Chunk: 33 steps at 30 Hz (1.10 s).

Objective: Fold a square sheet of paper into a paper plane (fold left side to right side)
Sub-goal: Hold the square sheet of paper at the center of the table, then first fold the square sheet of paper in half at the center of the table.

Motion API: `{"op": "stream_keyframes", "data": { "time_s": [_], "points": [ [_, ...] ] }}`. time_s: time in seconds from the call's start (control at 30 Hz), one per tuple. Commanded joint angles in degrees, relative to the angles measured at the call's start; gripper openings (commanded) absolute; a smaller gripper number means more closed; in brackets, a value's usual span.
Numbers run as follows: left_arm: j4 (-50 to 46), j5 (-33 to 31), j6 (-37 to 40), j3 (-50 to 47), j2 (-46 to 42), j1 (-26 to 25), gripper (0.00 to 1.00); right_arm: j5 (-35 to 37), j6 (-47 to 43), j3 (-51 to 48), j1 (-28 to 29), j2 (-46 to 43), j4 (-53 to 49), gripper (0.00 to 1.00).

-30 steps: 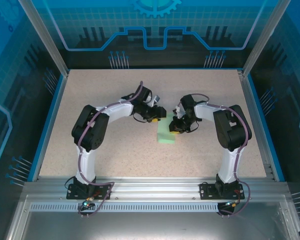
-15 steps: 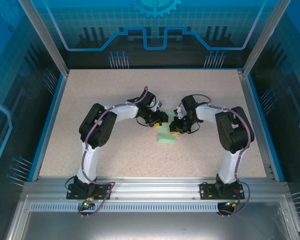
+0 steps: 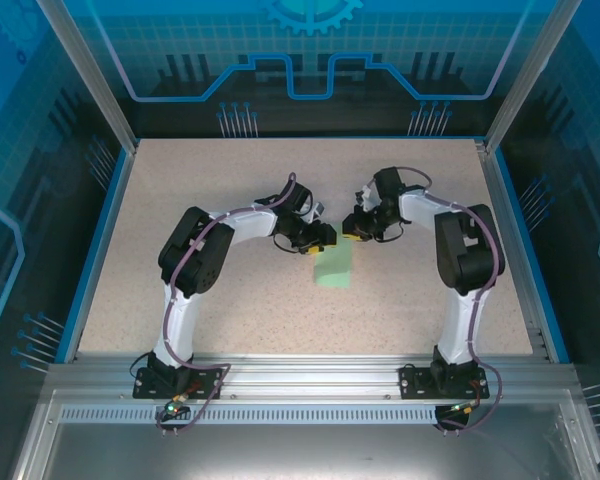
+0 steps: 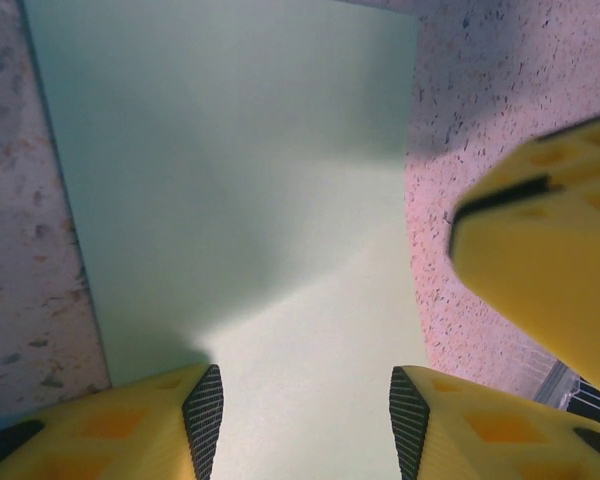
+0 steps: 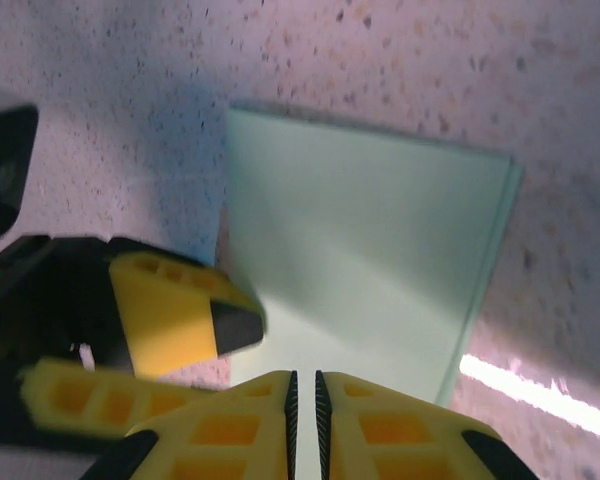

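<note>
- Roughly at the middle of the tabletop [image 3: 210, 180], the square sheet of paper [image 3: 335, 268] lies flat. From above it shows as a pale mint-green rectangle, narrower than it is long.
- The left pincer [image 3: 322, 238] sits at the sheet's far left corner. The right pincer [image 3: 352, 229] is just beyond its far right corner. The two tips are close to each other, with the sheet on their near side.
- In the left wrist view, the left pincer [image 4: 305, 420] is released. Its two yellow fingers [image 4: 160, 425] stand well apart, and the paper [image 4: 240, 190] spreads out between and beyond them with nothing caught in the gap.
- Also in that view, a yellow finger of the right pincer [image 4: 550, 260] hangs beside the paper's right edge, over bare speckled tabletop [image 4: 480, 90].
- In the right wrist view, the right pincer [image 5: 303, 385] is clenched, with only a thin slit left between its pads. It appears to grasp nothing, though the tips are cut off by the picture's lower edge.
- The paper [image 5: 370, 250] lies just ahead of those closed tips, plain and unmarked.
- Along one side of it a second edge runs just beside the first, so it is probably doubled over, though the blur makes this hard to confirm.
- One finger of the left pincer [image 5: 180, 315] rests at the sheet's left edge in the same view.
</note>
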Motion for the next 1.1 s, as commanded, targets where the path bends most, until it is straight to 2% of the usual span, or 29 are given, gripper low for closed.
{"op": "stream_keyframes", "data": {
  "time_s": [0.0, 0.37, 0.57, 1.07],
  "points": [
    [-2.99, -0.82, 1.00, 0.14, 2.50, -1.60, 0.52, -0.93, 0.99, 3.57, 1.57, 3.99, -1.96, 0.16],
    [-1.33, 1.52, 3.24, -1.77, -3.99, -1.79, 0.55, 6.76, 0.00, 4.50, 2.54, 8.50, -7.55, 0.15],
    [2.21, 3.80, 4.03, -5.53, -6.73, -2.76, 0.54, 7.23, 0.01, 4.04, 2.50, 8.78, -7.69, 0.15],
    [4.23, 2.43, 4.51, -11.13, -5.61, -3.02, 0.54, 8.28, 0.18, 4.39, 2.90, 8.68, -8.66, 0.15]
  ]
}}
